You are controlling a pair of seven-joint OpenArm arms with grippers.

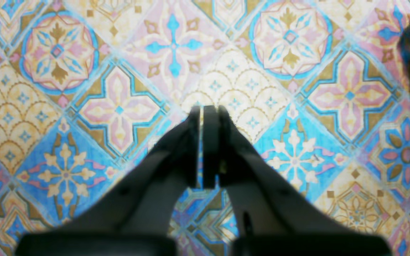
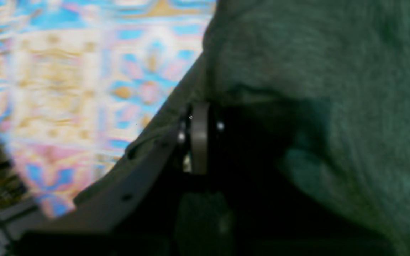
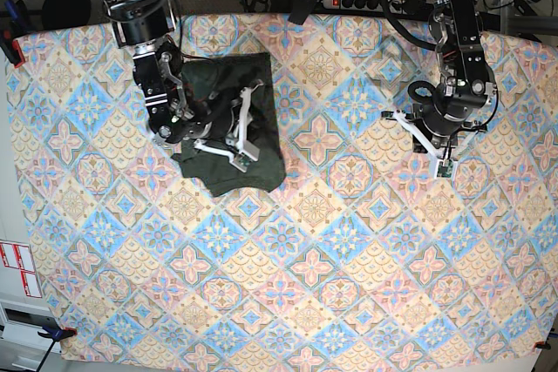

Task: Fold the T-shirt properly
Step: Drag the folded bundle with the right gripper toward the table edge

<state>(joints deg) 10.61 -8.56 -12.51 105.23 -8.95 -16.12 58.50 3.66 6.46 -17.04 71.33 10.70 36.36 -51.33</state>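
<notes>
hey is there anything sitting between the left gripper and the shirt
Nothing visible does: only patterned cloth shows between the left gripper and the T-shirt.

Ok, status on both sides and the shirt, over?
Left fingers shut, over bare tile-print cloth. Right fingers shut at T-shirt, grip unclear. Right arm blocks part of it.

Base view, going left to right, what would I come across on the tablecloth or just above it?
The red-and-white label at the left edge, then the dark green T-shirt with the right arm over it, then the left arm.
</notes>
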